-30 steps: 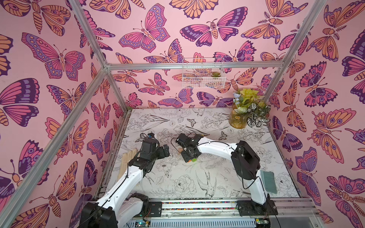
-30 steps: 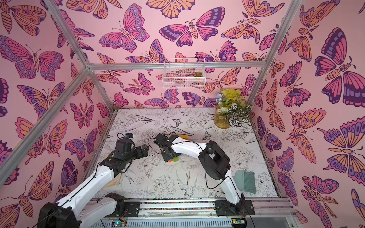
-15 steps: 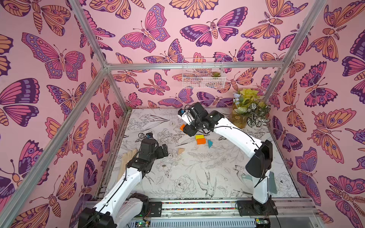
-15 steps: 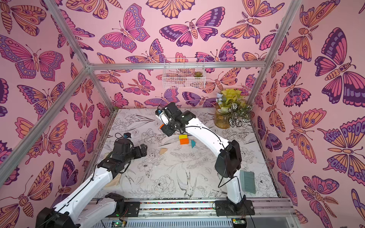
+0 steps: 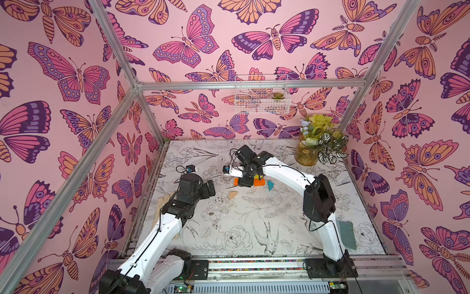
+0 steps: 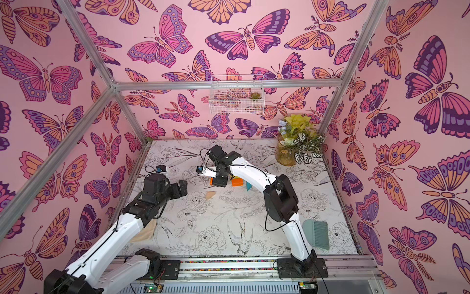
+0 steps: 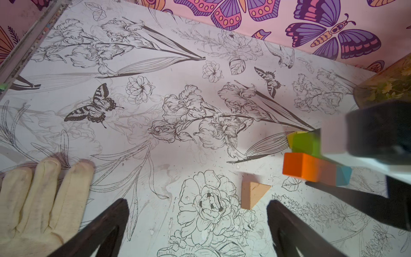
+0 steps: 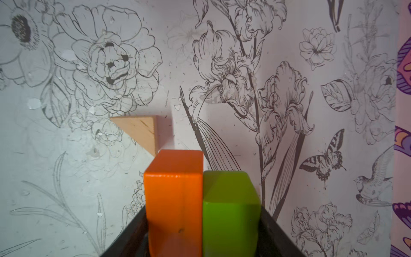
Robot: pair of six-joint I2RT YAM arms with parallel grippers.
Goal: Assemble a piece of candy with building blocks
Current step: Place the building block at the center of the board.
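Pink butterfly walls [image 5: 76, 76], floral-print table [image 5: 254, 216], left tool [image 7: 196, 201] open, right tool [image 8: 202, 213] clamping orange and green blocks [image 8: 191, 200].

Robot lab cell (aluminium frame [image 5: 251, 84], butterfly-papered walls [image 5: 193, 38]) with rail-mounted arms [image 5: 279, 173].

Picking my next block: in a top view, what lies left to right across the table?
Left hand, tan wedge, orange block, teal wedge, plant vase, teal brush.
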